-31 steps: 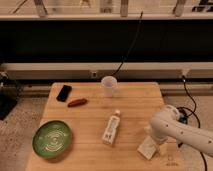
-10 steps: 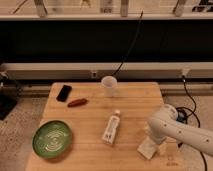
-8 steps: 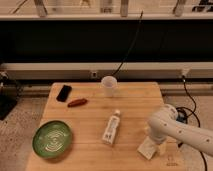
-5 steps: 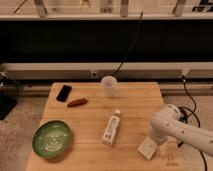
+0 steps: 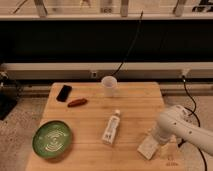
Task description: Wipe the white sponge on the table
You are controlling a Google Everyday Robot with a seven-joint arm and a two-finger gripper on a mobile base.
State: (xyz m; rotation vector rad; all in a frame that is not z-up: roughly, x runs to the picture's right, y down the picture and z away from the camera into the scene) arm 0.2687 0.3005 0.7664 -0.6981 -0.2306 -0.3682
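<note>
The white sponge (image 5: 148, 147) is at the front right of the light wooden table (image 5: 135, 107), lying flat on the wood. My gripper (image 5: 155, 140) is at the end of the white arm (image 5: 180, 127), which reaches in from the right. The gripper is down on the sponge's right side and is closing on it. The arm's last link hides most of the gripper.
A white labelled bottle (image 5: 111, 128) lies in the middle. A translucent cup (image 5: 109, 86) stands at the back. A brown sausage-like item (image 5: 77, 102) and a black phone (image 5: 64, 92) are back left, and a green plate (image 5: 52, 138) is front left. The table's right edge is close to the sponge.
The arm has shifted slightly to the right over the last seconds. The sponge has stayed at almost the same spot under the gripper. Nothing else has moved.
</note>
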